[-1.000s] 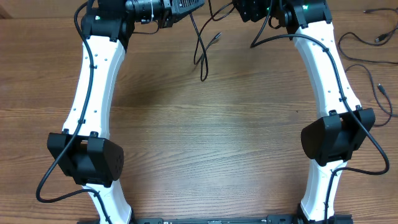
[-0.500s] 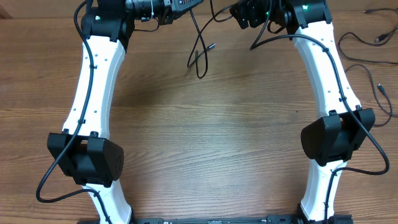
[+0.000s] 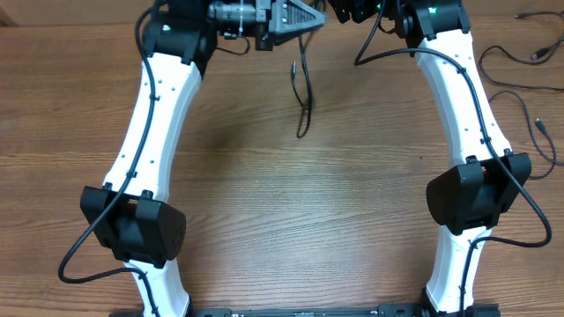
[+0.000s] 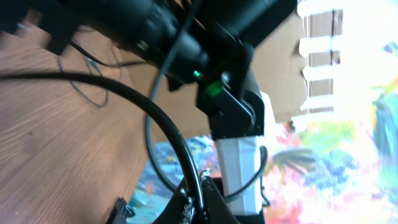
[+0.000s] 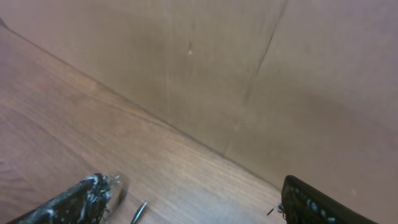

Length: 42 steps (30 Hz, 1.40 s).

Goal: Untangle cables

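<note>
Matt wood-grain table (image 3: 291, 202), smooth-sheathed cables (image 3: 309, 106)

a robotics lab bench, by the look of it, not a home or a shop. two white robot arms, the left arm (image 3: 163, 114) and the right arm (image 3: 463, 97), rise from a black mount at the near edge of a wood-grain worktop (image 3: 291, 202). black wiring runs along them, and a green status light (image 4: 213, 89) glows on one joint. thin black cables (image 3: 308, 104) trail loose over the worktop. a plain brown board (image 5: 249, 62) closes off the far side. the left wrist view catches white window blinds (image 4: 320, 50) and a blurred, brightly coloured picture (image 4: 348, 162).
</note>
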### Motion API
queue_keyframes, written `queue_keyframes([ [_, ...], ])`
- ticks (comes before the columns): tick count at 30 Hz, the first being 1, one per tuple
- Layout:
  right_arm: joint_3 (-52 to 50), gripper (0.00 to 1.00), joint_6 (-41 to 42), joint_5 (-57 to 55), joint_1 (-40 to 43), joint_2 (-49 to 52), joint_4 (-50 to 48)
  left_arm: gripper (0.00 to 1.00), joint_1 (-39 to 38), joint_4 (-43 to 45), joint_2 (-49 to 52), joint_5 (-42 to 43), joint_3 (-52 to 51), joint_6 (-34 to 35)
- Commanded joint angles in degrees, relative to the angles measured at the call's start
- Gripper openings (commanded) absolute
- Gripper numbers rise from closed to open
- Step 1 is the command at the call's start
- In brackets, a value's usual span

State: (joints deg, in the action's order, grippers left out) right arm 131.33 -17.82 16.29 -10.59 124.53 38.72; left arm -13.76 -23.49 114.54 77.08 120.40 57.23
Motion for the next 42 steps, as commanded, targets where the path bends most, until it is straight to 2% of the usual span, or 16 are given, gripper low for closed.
queue_keyframes([
  [1, 0.6, 0.89, 0.3, 0.3, -0.2, 1.5, -1.5, 0.04, -0.1, 4.3, 0.0, 5.0, 0.6, 2.5],
  [5, 0.6, 0.90, 0.3, 0.3, -0.2, 2.9, -1.9, 0.04, 0.2, 15.1, 0.0, 5.9, 0.6, 7.0],
  [8, 0.6, 0.93, 0.3, 0.2, -0.2, 3.0, -2.3, 0.04, 1.0, 19.4, 0.0, 4.5, 0.6, 7.1],
  [11, 0.8, 0.92, 0.5, -2.4, 0.1, 2.6, -4.5, 0.04, 2.6, 19.4, 0.0, 3.4, 0.6, 7.1],
  [12, 0.8, 0.90, 1.7, -4.0, 0.3, 2.3, -5.7, 0.04, 3.2, 19.2, 0.1, 3.4, 0.6, 7.0],
  [14, 0.8, 0.79, 3.2, -4.2, 0.8, 1.8, -6.4, 0.04, 4.2, 18.8, 0.1, 3.5, 0.6, 6.1],
  [16, 0.8, 0.77, 4.6, -4.2, 1.2, 1.1, -6.1, 0.04, 5.2, 18.6, 0.1, 3.4, 0.6, 4.2],
  [21, 0.8, 0.78, 4.6, -4.1, 1.4, 0.2, -4.5, 0.04, 7.9, 15.0, 0.1, 0.7, 0.6, -0.7],
  [24, 0.8, 0.88, 4.6, -3.5, 1.3, 0.2, -3.9, 0.04, 8.9, 10.6, 0.1, -0.5, 0.6, -4.0],
  [26, 0.8, 0.88, 4.6, -1.0, 1.3, 0.2, -3.7, 0.04, 9.0, 7.6, 0.1, -1.1, 0.6, -6.0],
  [34, 0.7, 0.87, 5.9, 7.1, 1.2, 0.3, -2.8, 0.04, 9.6, 7.3, 0.1, -4.9, 0.6, -5.6],
  [42, 0.7, 0.87, 5.9, 7.4, 0.9, 0.3, -2.2, 0.04, 10.8, 10.1, 0.1, -7.5, 0.6, -2.8],
])
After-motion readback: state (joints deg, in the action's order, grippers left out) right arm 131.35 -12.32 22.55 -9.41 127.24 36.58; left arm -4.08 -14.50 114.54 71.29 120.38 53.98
